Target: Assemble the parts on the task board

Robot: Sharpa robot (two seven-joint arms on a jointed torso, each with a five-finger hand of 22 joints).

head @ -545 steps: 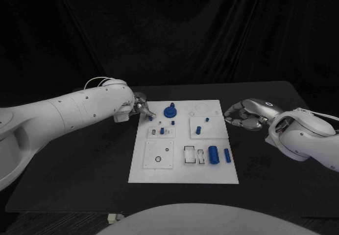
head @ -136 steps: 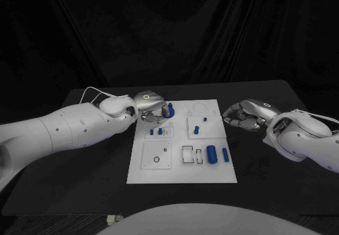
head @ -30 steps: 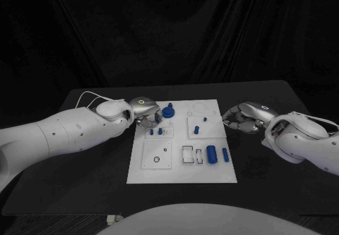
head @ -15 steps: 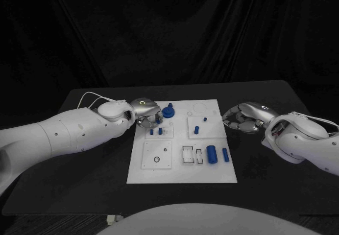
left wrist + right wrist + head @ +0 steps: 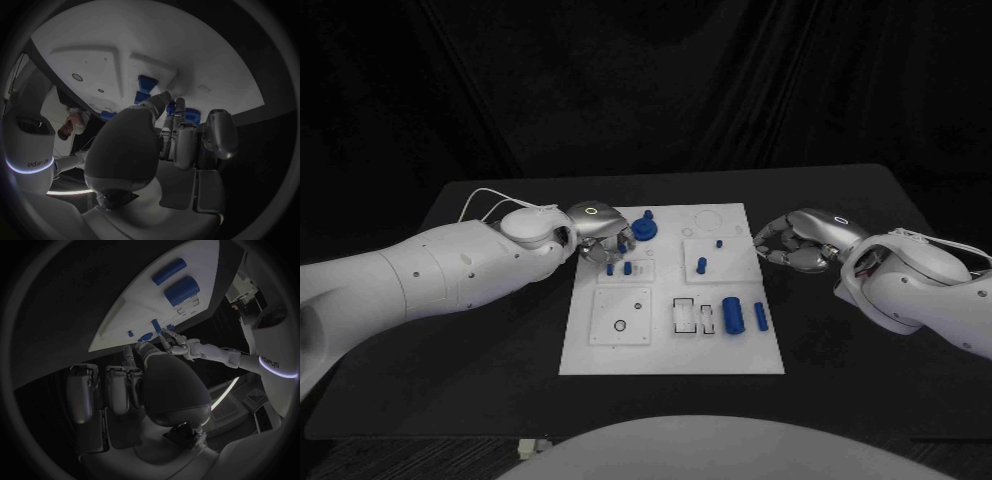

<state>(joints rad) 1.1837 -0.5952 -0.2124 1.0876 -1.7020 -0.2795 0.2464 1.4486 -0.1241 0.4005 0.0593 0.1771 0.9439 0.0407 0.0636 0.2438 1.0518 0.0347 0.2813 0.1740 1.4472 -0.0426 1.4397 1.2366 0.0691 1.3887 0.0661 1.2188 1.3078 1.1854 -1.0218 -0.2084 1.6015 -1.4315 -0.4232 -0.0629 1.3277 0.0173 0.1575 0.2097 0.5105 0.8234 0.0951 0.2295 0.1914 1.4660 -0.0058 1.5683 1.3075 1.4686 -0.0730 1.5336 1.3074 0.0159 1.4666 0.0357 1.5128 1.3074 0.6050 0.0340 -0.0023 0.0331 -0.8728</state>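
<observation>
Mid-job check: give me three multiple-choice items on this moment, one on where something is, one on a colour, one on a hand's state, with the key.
1. Where is the left hand?
A. over the board's far left corner, by the round blue part
B. off the table
C. at the board's near edge

2. What colour are the two cylinders lying near the board's right edge?
A. red
B. blue
C. green

3. How is the right hand?
A. holding a cylinder
B. pressed flat on the board
C. fingers curled, holding nothing, beside the board

Key: 1 A, the head view shows it at the round blue part on the task board. 2 B, both are blue. 3 C, it sits off the board's right edge with nothing in it.
</observation>
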